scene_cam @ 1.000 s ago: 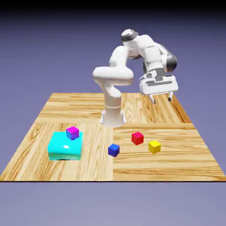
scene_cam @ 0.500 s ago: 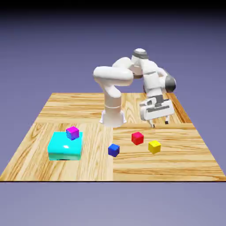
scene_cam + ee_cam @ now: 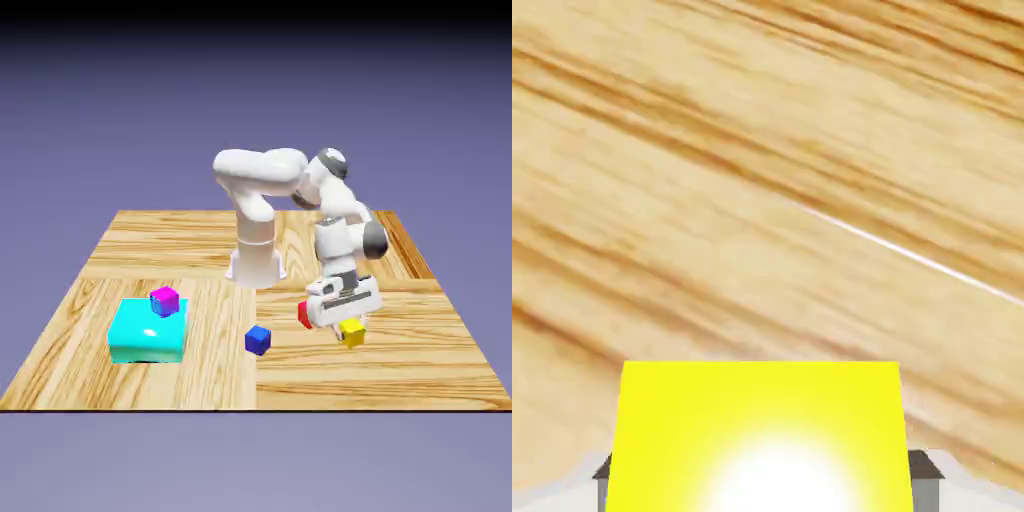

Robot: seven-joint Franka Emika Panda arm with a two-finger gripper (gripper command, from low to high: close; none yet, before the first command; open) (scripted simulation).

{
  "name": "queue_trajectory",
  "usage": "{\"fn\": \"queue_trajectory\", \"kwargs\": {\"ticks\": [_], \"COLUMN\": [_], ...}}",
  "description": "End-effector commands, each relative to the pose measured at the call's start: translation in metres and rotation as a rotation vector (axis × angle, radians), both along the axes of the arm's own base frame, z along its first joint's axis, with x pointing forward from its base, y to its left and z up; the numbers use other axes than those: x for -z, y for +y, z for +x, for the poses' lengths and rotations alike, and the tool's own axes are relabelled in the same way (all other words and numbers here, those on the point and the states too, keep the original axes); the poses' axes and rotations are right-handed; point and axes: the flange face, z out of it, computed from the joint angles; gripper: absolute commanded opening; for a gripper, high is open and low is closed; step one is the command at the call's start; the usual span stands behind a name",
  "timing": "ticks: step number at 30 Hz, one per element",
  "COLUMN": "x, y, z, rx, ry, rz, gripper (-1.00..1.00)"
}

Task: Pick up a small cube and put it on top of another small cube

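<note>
Evidently, the cyan block [image 3: 148, 333], lower left in the exterior view, served as a stand, lifting the magenta cube [image 3: 165, 301] into reach as a landing spot. The gripper [image 3: 352, 330], lower right, clasped the yellow cube [image 3: 762, 430] between its fingertips, presumably for carrying. The red cube [image 3: 305, 314] sat close behind; the blue cube [image 3: 258, 340], lower centre, could obstruct a low crossing.

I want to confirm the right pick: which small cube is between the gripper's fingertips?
The yellow cube. Grey fingertips flank it in the hand view; the red, blue and magenta cubes are outside the gripper.
</note>
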Motion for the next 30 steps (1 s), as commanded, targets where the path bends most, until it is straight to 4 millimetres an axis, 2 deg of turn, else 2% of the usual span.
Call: {"fn": "queue_trajectory", "kwargs": {"ticks": [1, 2, 6, 9, 13, 17, 22, 27, 30], "x": [-0.012, -0.024, -0.057, -0.081, -0.110, -0.135, -0.156, -0.164, -0.156], "y": [-0.003, -0.007, -0.042, -0.076, -0.133, -0.200, -0.292, -0.383, -0.387], "z": [-0.004, -0.008, 0.015, 0.031, 0.048, 0.055, 0.042, 0.004, 0.006], "rx": [0.002, 0.005, 0.227, 0.394, 0.617, 0.839, 1.111, 1.371, 1.369], "ry": [0.001, 0.005, -0.005, -0.011, -0.017, -0.018, -0.012, 0.005, 0.006], "rz": [-0.002, -0.001, 0.009, 0.014, 0.017, 0.016, 0.010, 0.002, 0.000], "gripper": [-1.00, -1.00, -1.00, -1.00, -1.00, -1.00, -1.00, -1.00, -1.00]}}
